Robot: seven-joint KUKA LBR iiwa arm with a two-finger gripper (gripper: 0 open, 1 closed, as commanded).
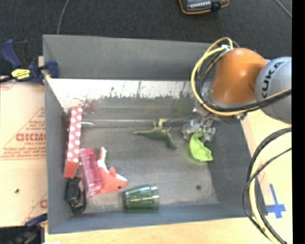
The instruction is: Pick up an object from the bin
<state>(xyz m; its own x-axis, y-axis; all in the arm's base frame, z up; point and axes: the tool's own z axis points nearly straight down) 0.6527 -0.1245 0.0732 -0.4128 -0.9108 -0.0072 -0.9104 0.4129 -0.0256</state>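
The gripper (198, 130) is hanging just over a bright green crumpled lump (200, 150). I cannot tell if it is spread.

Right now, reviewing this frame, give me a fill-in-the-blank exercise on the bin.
1. The gripper is right beside a bright ____ lump.
2. The dinosaur toy lies to the gripper's ____ in this view.
3. The see-through green cup lies on its ____.
Missing: green; left; side.

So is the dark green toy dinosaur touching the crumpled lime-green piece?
Apart: camera view shows bare bin floor between the green toy dinosaur and the lime-green piece.
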